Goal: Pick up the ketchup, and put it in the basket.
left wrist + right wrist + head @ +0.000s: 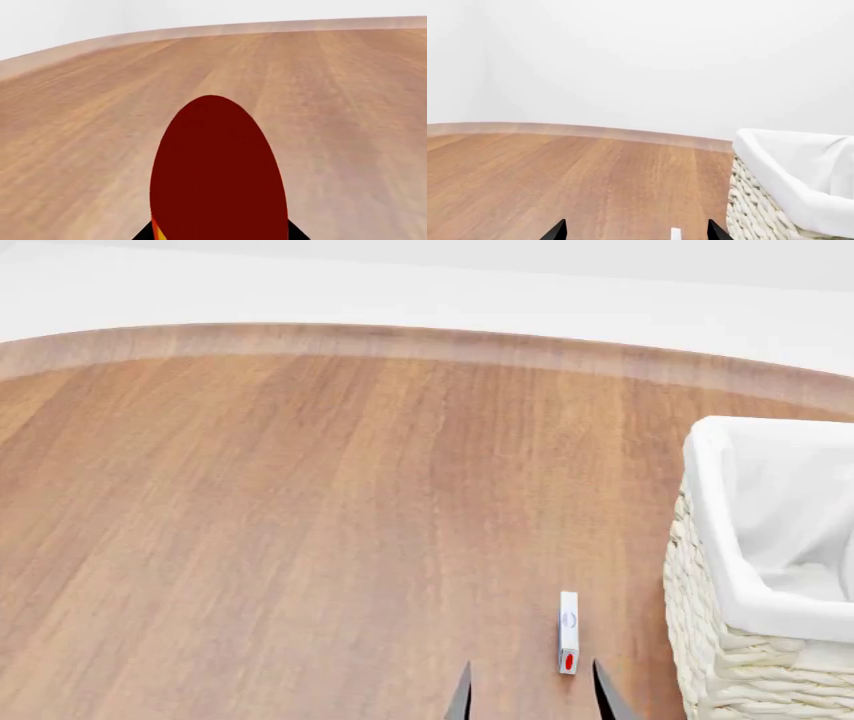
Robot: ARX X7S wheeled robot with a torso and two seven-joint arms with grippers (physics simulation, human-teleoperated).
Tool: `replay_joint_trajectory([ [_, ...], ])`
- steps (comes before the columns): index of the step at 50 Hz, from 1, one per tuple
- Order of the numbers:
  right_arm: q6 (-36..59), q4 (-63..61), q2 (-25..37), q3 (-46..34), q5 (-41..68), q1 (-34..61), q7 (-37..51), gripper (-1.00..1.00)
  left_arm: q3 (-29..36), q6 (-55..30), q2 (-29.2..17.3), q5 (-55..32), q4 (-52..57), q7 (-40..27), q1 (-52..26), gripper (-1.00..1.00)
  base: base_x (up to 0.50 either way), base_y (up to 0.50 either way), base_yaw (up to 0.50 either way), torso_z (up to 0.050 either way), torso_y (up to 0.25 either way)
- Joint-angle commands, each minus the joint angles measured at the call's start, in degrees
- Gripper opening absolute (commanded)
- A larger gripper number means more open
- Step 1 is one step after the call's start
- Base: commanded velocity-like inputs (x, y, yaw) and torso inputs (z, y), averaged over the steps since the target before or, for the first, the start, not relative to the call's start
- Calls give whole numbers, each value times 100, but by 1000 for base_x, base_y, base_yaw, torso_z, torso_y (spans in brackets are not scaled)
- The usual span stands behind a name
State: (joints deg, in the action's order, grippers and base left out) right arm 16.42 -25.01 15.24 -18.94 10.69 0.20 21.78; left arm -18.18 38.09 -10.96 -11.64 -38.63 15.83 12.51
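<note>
The ketchup (217,170) fills the left wrist view as a dark red oval, seen end-on, with a sliver of orange and yellow label at its lower edge. My left gripper (219,235) is shut on it, one black fingertip showing on each side, above the wooden table. The head view does not show this gripper or the bottle. The basket (707,640), cream wicker with a white liner over its rim, stands at the table's right (747,210). My right gripper (531,695) (637,232) is open and empty, low over the table just left of the basket.
A small white stick-like box (569,632) with a red dot lies on the wooden table (267,520) between the right fingertips, and it also shows in the right wrist view (675,233). The table's curved far edge (400,340) meets a white wall.
</note>
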Motion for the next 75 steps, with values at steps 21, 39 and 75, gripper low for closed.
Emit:
replay_joint_trajectory([
  [21, -32, 53, 47, -77, 55, 11, 56, 100, 62, -1869, -92, -43, 2722, -733, 575, -100, 0, 0, 0, 0, 0],
  [39, -57, 81, 77, -102, 92, 27, 83, 100, 382, -3990, -343, -252, 5416, -1273, 520, -100, 0, 0, 0, 0, 1],
  [75, -93, 146, 120, -184, 151, 66, 122, 100, 1925, -8016, -1164, -1118, 6623, -1036, -2994, -100, 0, 0, 0, 0, 0],
])
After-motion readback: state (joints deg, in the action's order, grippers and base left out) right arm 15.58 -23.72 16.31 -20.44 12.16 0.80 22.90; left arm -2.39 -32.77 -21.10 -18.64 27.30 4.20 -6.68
